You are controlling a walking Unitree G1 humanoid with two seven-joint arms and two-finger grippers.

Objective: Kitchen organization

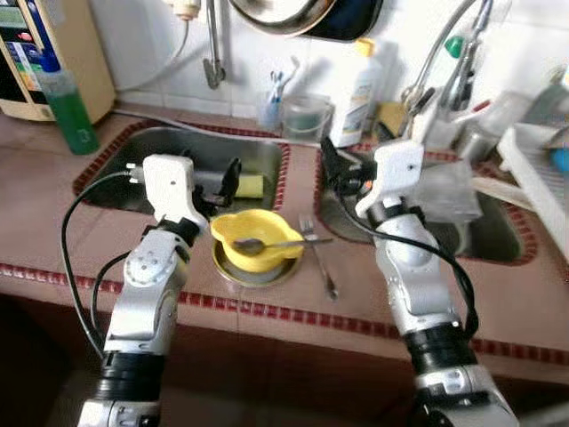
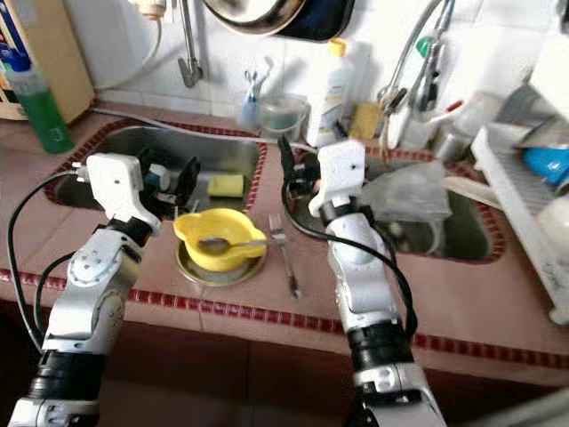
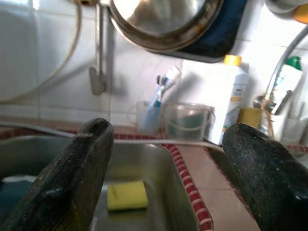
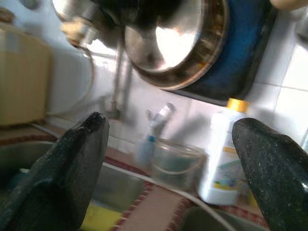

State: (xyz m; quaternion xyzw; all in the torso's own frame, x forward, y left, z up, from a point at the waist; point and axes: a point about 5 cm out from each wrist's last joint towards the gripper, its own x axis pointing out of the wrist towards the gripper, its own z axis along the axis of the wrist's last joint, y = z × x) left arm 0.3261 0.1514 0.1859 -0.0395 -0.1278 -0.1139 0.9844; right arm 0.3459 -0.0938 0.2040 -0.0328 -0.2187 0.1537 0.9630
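A yellow bowl (image 1: 258, 233) sits on a round metal plate (image 1: 258, 274) on the counter in front of the left sink, with a spoon (image 1: 277, 244) lying across it. A fork (image 1: 318, 260) lies on the counter just right of the bowl. A yellow sponge (image 3: 126, 196) rests in the left sink (image 1: 169, 147). My left gripper (image 1: 227, 182) hovers open over that sink's right edge, behind the bowl, holding nothing. My right gripper (image 1: 336, 169) hovers open over the left edge of the right sink (image 1: 498, 236), also holding nothing. Both wrist views show wide-spread fingers (image 4: 72, 168).
Along the back wall stand a green bottle (image 1: 69, 107), a cup of toothbrushes (image 1: 274, 102), a clear tub (image 1: 305, 116) and a white bottle (image 1: 358, 93). A pan (image 1: 284, 13) hangs above. A clear container (image 1: 449, 191) lies in the right sink under the faucet (image 1: 444, 53). A dish rack (image 1: 542, 178) stands right.
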